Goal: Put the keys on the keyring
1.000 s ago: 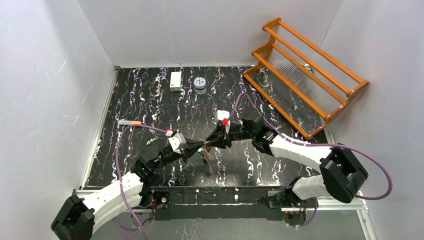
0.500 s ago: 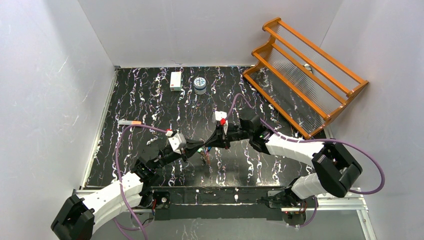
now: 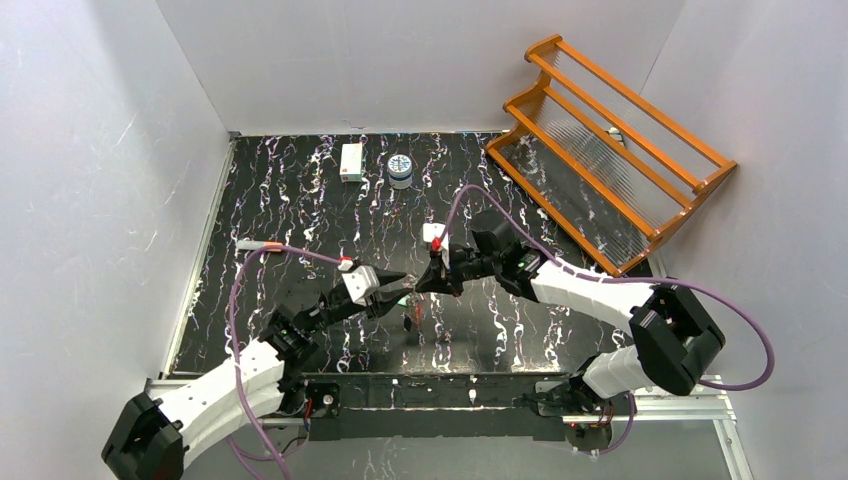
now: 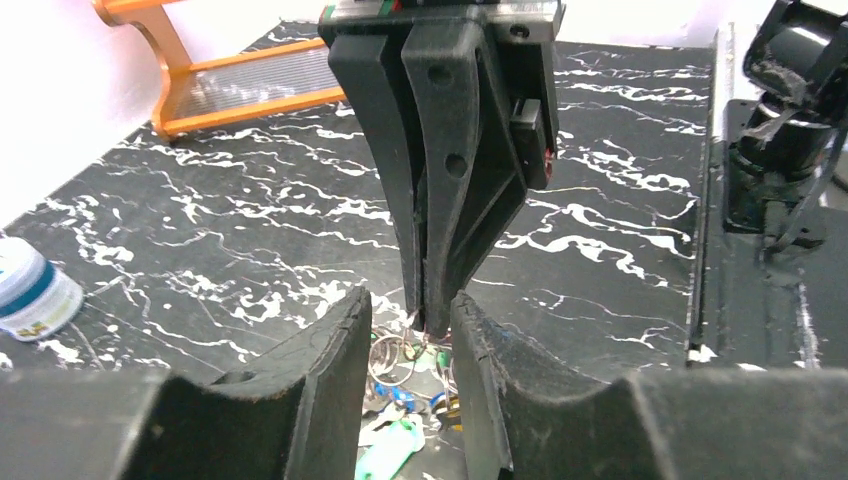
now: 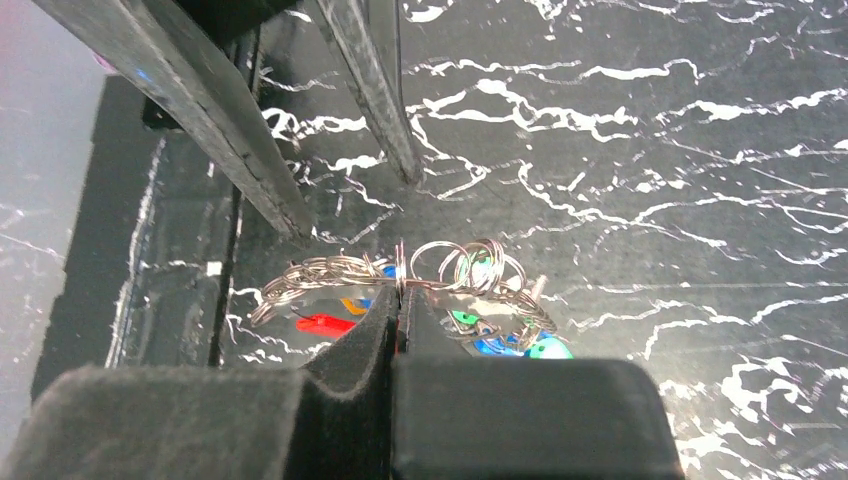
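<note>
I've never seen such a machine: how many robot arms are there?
2. The left arm reaches in from bottom left, the right arm from bottom right; none seems hidden.

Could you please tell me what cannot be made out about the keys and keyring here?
- Top view: keys too small to count.
- Left wrist: keyring partly behind the left gripper, keys cut by the bottom edge.
- Right wrist: pinched spot hidden by shut jaws of the right gripper.

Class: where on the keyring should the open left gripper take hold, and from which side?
Probably the keyring's bare wire arc beside the right gripper's pinch, approached from opposite it. The keys bunch below, so only that upper wire is free.
</note>
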`<state>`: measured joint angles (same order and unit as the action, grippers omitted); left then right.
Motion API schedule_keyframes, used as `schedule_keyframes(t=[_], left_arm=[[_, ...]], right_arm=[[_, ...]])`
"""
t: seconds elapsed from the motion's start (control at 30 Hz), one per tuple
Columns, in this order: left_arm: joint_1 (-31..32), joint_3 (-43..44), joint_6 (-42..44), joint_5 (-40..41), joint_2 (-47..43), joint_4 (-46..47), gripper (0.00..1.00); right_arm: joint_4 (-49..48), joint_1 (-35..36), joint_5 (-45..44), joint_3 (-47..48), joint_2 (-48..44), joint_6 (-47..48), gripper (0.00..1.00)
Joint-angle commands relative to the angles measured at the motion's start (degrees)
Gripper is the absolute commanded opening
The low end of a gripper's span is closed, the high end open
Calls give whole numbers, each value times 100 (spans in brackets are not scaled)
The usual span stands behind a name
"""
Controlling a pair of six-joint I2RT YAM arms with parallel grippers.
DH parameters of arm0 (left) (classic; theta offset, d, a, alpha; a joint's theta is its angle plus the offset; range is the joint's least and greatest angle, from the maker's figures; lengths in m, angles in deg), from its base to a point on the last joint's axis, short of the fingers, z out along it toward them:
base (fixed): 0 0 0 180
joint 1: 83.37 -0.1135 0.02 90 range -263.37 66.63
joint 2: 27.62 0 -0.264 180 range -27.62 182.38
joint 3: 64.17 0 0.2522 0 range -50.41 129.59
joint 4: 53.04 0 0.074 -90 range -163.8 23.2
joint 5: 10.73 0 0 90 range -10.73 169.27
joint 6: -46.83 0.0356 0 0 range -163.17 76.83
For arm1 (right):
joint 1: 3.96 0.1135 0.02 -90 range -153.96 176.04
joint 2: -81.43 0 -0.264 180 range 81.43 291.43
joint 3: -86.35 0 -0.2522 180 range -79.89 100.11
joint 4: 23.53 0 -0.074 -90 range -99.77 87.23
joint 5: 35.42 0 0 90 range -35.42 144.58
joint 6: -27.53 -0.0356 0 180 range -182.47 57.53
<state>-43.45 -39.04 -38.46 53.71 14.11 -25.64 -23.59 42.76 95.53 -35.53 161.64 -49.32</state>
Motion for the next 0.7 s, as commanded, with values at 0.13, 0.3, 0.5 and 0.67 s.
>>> schedule_keyframes(t=[0.13,0.3,0.5,0.67], left_arm=[[7,1400,1938,16,100,-3205,35],[7,1731,2300,-4,300,-3851,36],[7,1673,2351,-125,431,-3775,38],[7,1429,2031,-279,527,-3133,38]], right_arm=[[2344,43,-907,932,-181,1372,1],[2907,261,-1309,1259,-68,1631,1],[3304,548,-1612,1566,138,1794,1],[3169,585,-1437,1569,106,1682,1]])
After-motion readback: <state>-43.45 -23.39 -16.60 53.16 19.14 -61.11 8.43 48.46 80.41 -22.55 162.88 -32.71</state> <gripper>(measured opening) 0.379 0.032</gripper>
